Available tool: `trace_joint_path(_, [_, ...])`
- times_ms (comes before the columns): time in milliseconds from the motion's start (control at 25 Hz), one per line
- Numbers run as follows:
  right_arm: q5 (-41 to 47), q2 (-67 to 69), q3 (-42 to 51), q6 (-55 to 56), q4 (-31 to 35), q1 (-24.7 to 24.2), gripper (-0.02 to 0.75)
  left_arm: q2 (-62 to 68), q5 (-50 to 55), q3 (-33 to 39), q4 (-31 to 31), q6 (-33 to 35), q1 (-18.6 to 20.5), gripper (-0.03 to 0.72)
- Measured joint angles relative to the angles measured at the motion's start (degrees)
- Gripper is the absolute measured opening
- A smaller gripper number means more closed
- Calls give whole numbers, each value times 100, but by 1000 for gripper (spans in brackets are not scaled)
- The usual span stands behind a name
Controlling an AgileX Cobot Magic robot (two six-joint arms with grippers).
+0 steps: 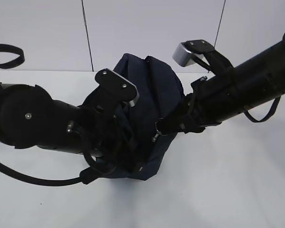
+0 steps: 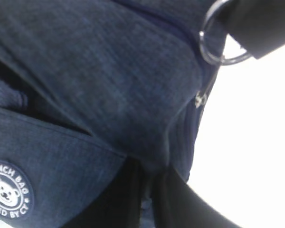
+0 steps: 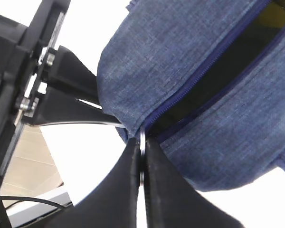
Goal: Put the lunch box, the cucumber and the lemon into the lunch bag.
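Now both pincers grip the lunch bag [image 1: 149, 114]: right [image 3: 141, 156] on its ring pull [image 2: 218, 35]

A white table [image 1: 228, 190] carries the scene, meeting a pale panelled wall along its far edge. The only thing seen standing on it is the bag [image 1: 152, 109], dark navy fabric, upright and slumped, near the table's centre. From the bag, the surface at 3, 5 and 6 o'clock is bare white. At 9 o'clock a black cable [image 1: 33, 178] curves low over the table; whether it touches cannot be told.
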Motion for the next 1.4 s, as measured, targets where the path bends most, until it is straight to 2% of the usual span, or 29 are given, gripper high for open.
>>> trace_joint_path(240, [0,0,-234,279,-204,0,20,-75,-278,234,-43,0,0,11])
trace_joint_path(760, [50,0,-816,328,-226,0,20,-82,-635,357,-202,0,0,11])
trace_joint_path(960, [-195,0,-818,328,-226,0,20,-82,-718,357,-302,0,0,11])
trace_joint_path(1400, [-390,475,-1328,328,56,0,20,-82,-745,357,-432,0,0,11])
